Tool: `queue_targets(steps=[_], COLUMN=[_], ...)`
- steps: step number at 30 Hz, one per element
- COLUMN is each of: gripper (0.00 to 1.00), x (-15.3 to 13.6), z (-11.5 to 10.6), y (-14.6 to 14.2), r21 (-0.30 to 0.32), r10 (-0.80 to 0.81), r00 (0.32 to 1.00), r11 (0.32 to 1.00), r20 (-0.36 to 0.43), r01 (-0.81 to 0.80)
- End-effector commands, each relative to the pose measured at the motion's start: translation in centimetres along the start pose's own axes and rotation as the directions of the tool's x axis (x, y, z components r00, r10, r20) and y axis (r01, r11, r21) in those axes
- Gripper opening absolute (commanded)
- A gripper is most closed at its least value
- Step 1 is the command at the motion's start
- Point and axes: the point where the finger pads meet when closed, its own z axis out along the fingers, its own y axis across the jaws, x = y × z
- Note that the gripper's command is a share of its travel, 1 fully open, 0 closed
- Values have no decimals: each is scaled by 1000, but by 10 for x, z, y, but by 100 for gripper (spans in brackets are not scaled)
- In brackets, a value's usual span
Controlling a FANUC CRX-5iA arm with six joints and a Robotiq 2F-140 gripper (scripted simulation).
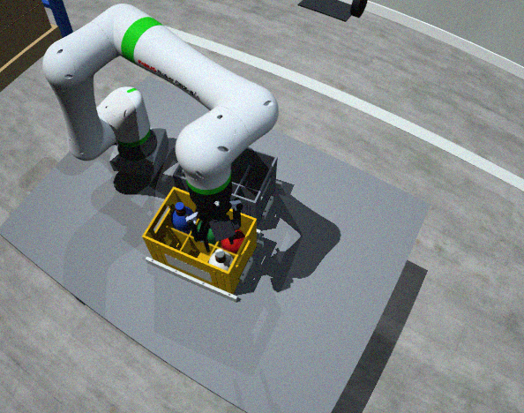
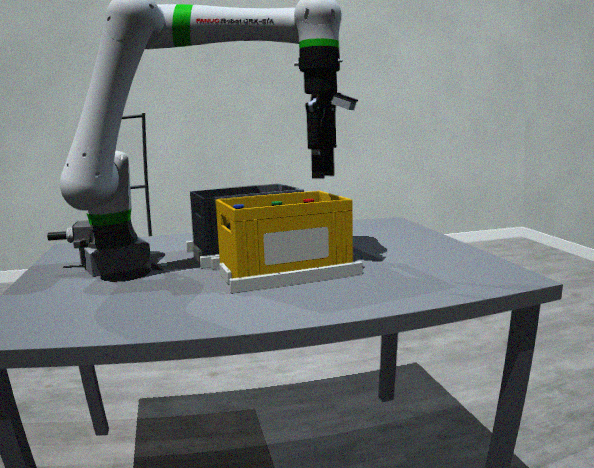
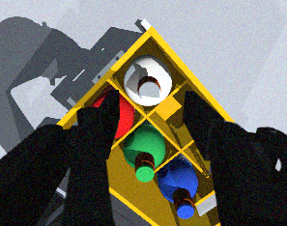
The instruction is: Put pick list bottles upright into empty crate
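In the exterior view the robot's base sits at the left end of the grey table (image 2: 438, 282), so the arm arches over to reach both crates. Next comes the dark crate (image 2: 206, 216), the one to be filled, set just behind the yellow crate (image 2: 284, 234); a white rail along the yellow crate's foot looks meant to keep it from sliding. The pick list cannot be made out in any view.

From the wrist camera, the yellow crate's dividers hold each bottle upright in its own cell: the red-labelled bottle (image 3: 119, 115) at left, the green one (image 3: 145, 151) in the middle, the white one (image 3: 148, 81) above it, and the blue one (image 3: 180, 181) at right.

The gripper (image 2: 322, 170) hangs well above the yellow crate's rim, pointing straight down. Its jaws stand partly apart with nothing between them, touching nothing; in the wrist view they frame the white bottle, so a descent onto that neck seems the likely next step.
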Motion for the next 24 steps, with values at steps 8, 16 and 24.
queue_targets(steps=[8, 16, 24], gripper=[44, 44, 44], x=[1, 1, 1], z=[8, 19, 27], y=[0, 0, 0], r21=[0, 0, 0], r10=[0, 0, 0], r00=[1000, 1000, 1000], r11=[1000, 1000, 1000], r20=[-2, -2, -2], r01=[0, 0, 0])
